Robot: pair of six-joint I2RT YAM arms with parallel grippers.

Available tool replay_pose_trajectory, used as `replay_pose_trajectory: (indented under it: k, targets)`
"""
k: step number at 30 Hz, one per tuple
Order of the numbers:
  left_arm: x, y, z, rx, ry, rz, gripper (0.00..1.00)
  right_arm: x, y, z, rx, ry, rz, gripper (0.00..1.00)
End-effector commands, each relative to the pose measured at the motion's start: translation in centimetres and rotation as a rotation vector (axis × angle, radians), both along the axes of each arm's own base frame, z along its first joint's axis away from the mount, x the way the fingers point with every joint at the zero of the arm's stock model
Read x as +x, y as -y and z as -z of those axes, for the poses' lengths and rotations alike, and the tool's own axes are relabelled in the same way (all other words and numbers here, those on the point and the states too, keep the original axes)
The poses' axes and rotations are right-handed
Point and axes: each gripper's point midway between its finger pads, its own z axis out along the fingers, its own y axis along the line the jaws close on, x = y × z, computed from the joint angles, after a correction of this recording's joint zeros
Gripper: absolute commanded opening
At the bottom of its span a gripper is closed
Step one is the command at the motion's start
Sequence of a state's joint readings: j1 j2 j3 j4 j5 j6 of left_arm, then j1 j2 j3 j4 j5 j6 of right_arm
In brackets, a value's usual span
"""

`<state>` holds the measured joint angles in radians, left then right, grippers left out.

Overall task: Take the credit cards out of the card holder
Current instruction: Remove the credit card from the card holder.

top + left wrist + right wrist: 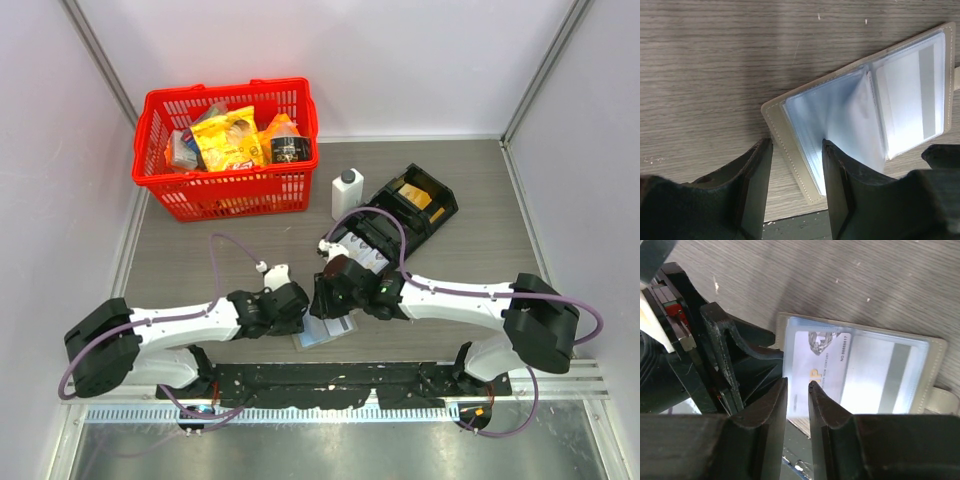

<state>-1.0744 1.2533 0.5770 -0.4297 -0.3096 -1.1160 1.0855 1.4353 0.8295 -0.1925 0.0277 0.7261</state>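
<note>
Card holder (pixel 875 95) lay open near the bench's (pixel 480 190) near edge. My left claw (pixel 795 145) stood half-wide astride its cover edge. My right claw (pixel 797 383) was narrow over a card (pixel 822 357); couldn't tell if gripping.

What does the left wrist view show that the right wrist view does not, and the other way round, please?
Only the left wrist view shows a loose clear sleeve standing up from the spine. Only the right wrist view shows the printed card with its number, its near edge in the gap between the fingers of the right pincer. Both show the open card holder lying on the wood-grain table, with the grey-striped card in its pocket.
</note>
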Motion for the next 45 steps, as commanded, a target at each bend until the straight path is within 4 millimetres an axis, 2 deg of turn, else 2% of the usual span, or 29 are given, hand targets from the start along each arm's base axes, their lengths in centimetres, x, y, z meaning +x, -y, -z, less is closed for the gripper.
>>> replay_pose_trajectory:
  k: [1,7,11,16,21,25,31,38,45]
  targets:
    - [-0.2,-0.2,-0.6,-0.06,0.016,-0.047,0.49,-0.9,-2.2,-1.1,0.112,-0.032,-0.058,0.28]
    - [-0.1,-2.5,-2.2,-0.121,0.075,-0.157,0.5,-1.5,-3.2,0.3,0.124,-0.078,-0.084,0.29]
    - [-0.2,-3.0,-3.9,-0.191,0.107,-0.173,0.5,-0.8,-2.8,0.0,0.118,-0.04,-0.062,0.3]
    - [0.0,-1.0,-5.8,-0.308,0.131,-0.122,0.52,0.3,-1.1,0.0,0.115,-0.021,-0.014,0.37]
    - [0.2,1.8,-6.5,-0.36,0.122,-0.047,0.52,0.9,0.4,1.0,0.173,-0.049,0.03,0.38]
    - [0.6,2.9,-5.9,-0.328,0.109,-0.02,0.49,1.3,1.1,1.2,0.24,-0.071,0.052,0.38]
    - [0.8,3.2,-3.6,-0.285,0.062,-0.037,0.32,1.1,1.4,2.3,0.276,-0.121,0.039,0.37]
    - [0.3,2.2,-1.2,-0.245,0.012,-0.072,0.28,0.7,1.2,4.0,0.284,-0.172,0.023,0.36]
    - [-0.3,1.4,0.5,-0.227,-0.032,-0.103,0.27,0.6,1.3,4.7,0.289,-0.192,0.022,0.35]
